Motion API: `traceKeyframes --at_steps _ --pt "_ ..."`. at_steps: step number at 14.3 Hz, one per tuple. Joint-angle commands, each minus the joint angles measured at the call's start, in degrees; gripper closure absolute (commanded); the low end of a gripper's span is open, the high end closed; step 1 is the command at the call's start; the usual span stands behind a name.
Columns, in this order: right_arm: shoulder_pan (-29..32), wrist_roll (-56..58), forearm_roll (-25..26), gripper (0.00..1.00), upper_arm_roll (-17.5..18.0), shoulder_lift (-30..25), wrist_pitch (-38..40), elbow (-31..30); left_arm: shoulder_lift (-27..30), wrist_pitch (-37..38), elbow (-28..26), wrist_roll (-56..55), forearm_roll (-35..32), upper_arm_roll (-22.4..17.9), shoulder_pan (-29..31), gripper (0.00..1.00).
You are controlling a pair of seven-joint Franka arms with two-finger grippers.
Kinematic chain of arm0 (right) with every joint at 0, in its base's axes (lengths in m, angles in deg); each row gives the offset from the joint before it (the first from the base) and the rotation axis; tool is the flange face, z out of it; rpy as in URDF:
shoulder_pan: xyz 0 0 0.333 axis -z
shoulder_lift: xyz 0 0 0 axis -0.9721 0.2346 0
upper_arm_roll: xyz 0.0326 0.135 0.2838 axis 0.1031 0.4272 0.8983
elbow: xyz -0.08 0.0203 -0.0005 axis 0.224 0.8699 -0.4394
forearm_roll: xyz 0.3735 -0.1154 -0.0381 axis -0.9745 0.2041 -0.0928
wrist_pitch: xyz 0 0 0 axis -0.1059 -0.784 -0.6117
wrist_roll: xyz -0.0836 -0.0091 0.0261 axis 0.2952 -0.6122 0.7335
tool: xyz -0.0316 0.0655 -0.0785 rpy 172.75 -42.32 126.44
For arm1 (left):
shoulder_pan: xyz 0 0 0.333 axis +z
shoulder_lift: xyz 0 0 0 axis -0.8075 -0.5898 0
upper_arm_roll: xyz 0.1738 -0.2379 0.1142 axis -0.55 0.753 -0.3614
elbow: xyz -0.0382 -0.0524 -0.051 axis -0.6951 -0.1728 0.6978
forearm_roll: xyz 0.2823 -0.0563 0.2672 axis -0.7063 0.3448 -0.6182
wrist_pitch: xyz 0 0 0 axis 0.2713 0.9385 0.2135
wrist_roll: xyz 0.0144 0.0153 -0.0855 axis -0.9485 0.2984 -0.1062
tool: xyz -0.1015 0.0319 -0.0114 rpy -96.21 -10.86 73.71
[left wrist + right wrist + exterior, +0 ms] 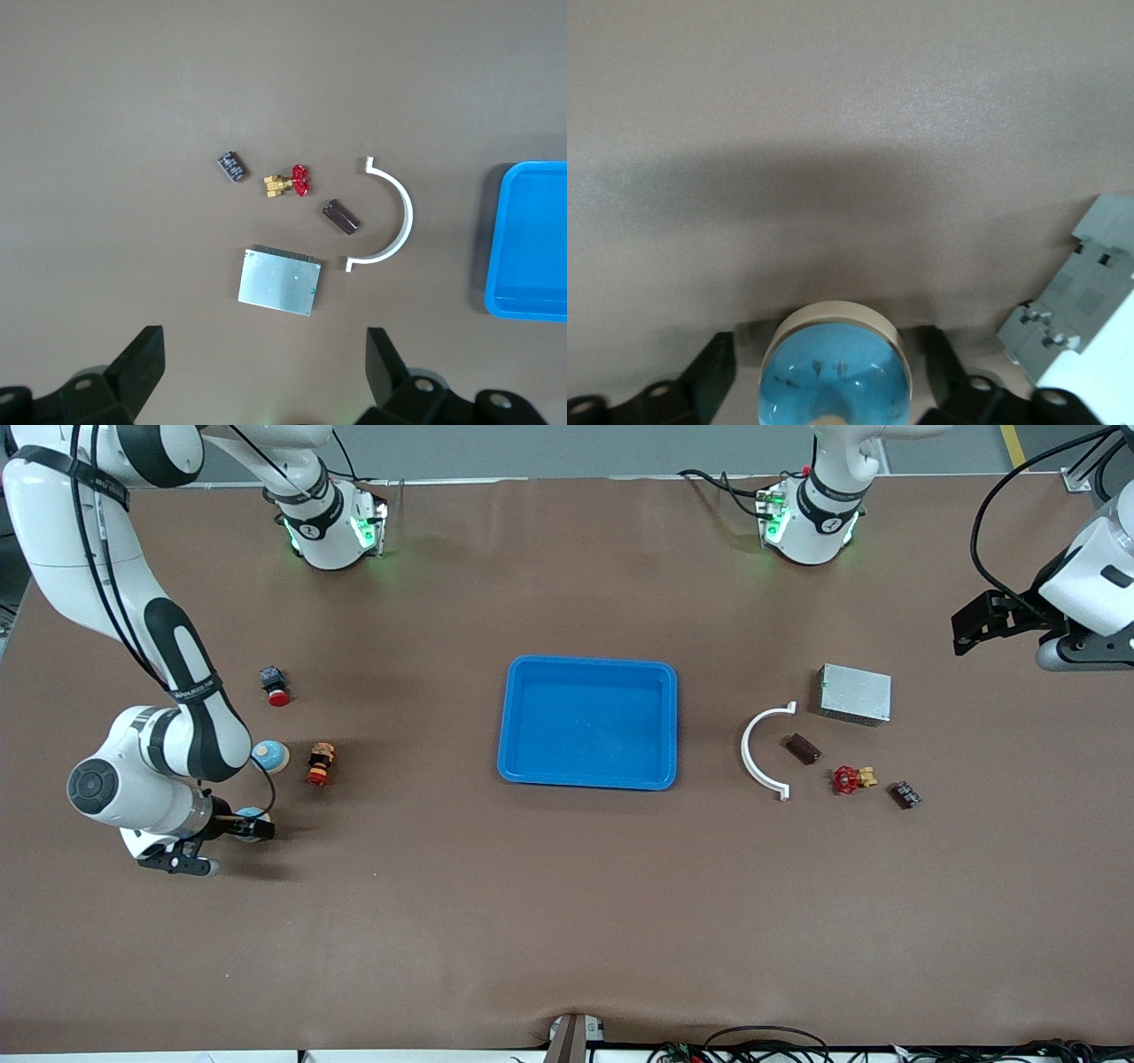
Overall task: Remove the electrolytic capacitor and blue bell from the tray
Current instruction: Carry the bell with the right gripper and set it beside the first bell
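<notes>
A bell with a blue dome and a cream base lies between the fingers of my right gripper, which is open with a gap on each side. In the front view this gripper is low over the table at the right arm's end. A second blue bell stands beside it, farther from the camera. The capacitor, a small dark brown block, lies inside the white arc at the left arm's end. My left gripper hangs open and empty high above the capacitor and its neighbours.
A blue tray sits mid-table. Near the bells lie a red-and-black part and a red push button. Round the capacitor lie a white arc, a metal box, a red valve and a black component.
</notes>
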Motion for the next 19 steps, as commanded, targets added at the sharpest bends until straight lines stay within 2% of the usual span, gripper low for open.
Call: traceKeyframes --at_steps 1,6,13,16,19 --pt "0.23 0.0 -0.38 0.0 0.47 0.37 -0.16 0.25 0.86 -0.38 0.52 -0.15 3.44 -0.01 -0.14 0.0" --pt "0.23 0.79 -0.21 0.0 0.38 -0.25 0.81 0.33 1.3 0.76 0.53 -0.15 3.54 0.33 0.03 0.0" --pt "-0.47 0.7 0.67 0.0 0.29 -3.49 7.22 1.12 0.86 1.11 0.35 -0.33 2.93 0.42 -0.14 0.0" --pt "-0.74 0.44 4.09 0.0 0.2 -5.16 10.38 2.35 0.95 1.03 0.7 -0.33 2.49 1.04 -0.06 0.0" --pt "-1.0 0.35 5.15 0.0 0.2 -7.36 12.84 2.44 1.13 1.03 1.66 -0.33 3.02 1.13 -0.06 0.0"
